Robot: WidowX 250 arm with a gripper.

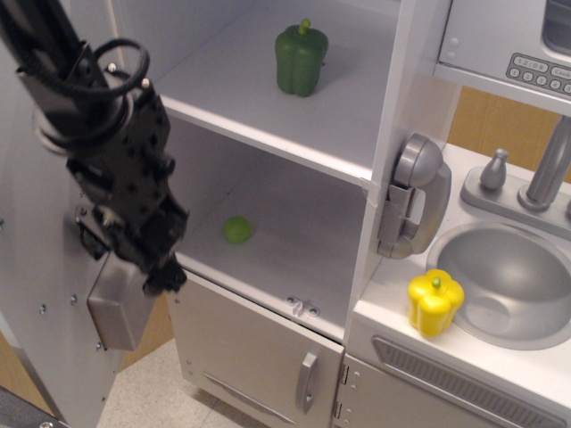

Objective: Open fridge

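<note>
The white fridge [375, 116] stands open, with its white shelves [294, 134] showing. Its large door [36, 267] is swung far out to the left, inner face toward me, with the grey back of the dispenser recess [120, 308] on it. The door's silver handle is hidden. My black gripper [153, 267] hangs at the left, against the top of that grey box and in front of the lower shelf's left end. Its fingers blend into the dark wrist, so I cannot tell how they stand.
A green pepper [301, 58] stands on the upper shelf and a small green ball [236, 230] lies on the lower one. Below is the smaller door [259, 357] with a short handle. To the right are a grey phone [412, 192], yellow pepper [434, 301], sink [513, 281] and microwave [517, 45].
</note>
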